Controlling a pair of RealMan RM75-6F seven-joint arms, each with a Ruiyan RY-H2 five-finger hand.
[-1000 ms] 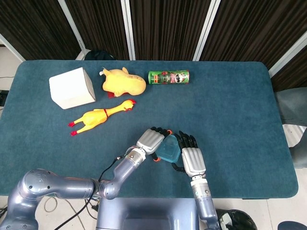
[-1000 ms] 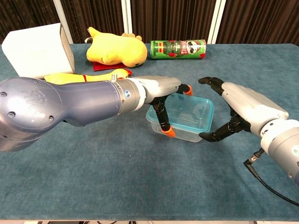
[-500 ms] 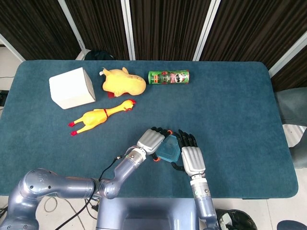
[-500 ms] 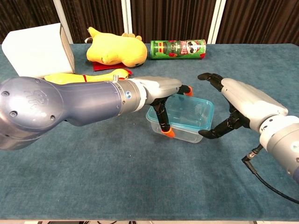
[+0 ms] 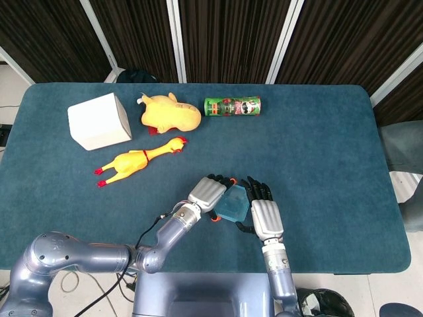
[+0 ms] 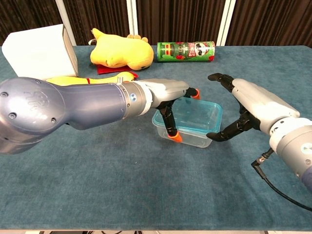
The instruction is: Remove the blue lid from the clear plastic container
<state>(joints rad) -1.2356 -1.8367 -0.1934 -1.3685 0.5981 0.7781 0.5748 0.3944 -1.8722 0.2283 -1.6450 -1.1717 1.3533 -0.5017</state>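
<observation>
chest view shows the blue lid (image 6: 195, 111) seated on the clear plastic container (image 6: 187, 130), so by my reading the removal is not yet done and the whole lift remains; the container sits on the table (image 6: 146, 195) between both hands; the left hand (image 6: 168, 100) clasps its left part from front to back, thumb at the near side and fingers at the far side; the right hand (image 6: 243, 109) is spread, its thumb at the right corner, though whether it touches i cannot tell
</observation>
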